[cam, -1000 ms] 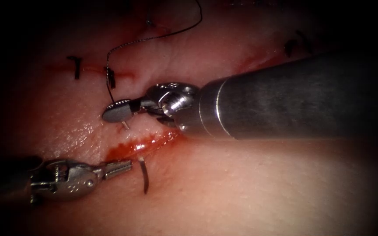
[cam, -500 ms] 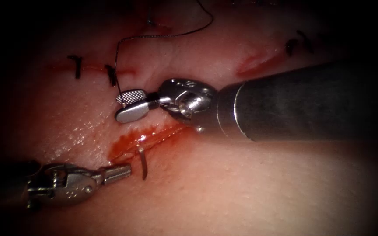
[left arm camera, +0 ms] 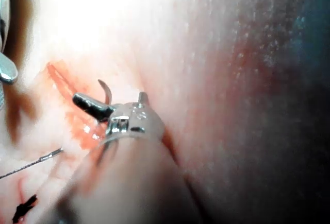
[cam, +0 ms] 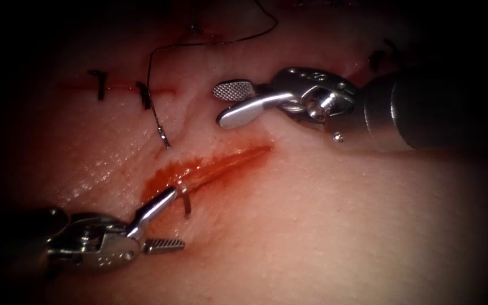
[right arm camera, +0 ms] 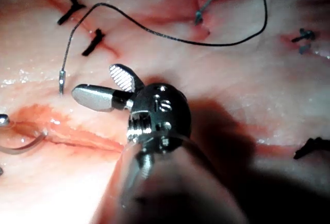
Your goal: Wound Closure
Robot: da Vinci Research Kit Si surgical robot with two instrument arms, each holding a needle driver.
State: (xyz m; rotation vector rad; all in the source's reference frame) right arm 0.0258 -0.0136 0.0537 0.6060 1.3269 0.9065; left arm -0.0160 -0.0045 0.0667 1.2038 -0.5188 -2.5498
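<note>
A red-stained cut (cam: 216, 166) runs slantwise across the tissue (cam: 312, 226). The curved needle (cam: 186, 199) is lodged in the tissue under the cut. One short end stands out of the skin at the cut's lower edge; its tail (cam: 165, 140) shows on the upper left side, with black thread (cam: 210, 44) trailing from it. My left tool (cam: 177, 219) is open, its upper jaw lying against that exposed end, gripping nothing. My right tool (cam: 217, 105) hangs open above the cut's right end, holding nothing. The wrist views show the needle (left arm camera: 105, 89), the right tool (right arm camera: 93, 81) and the thread (right arm camera: 154, 33).
Two dark finished stitches (cam: 98, 85) (cam: 143, 95) cross the closed part of the wound at the upper left. Another dark stitch (cam: 377, 56) sits at the upper right beside the right tool's shaft (cam: 436, 107). Red fluid wets the cut's left end (cam: 153, 189).
The right tool let go of the needle's tail, opened and drew back up and to the right. The left tool opened and rose toward the needle's exposed end.
</note>
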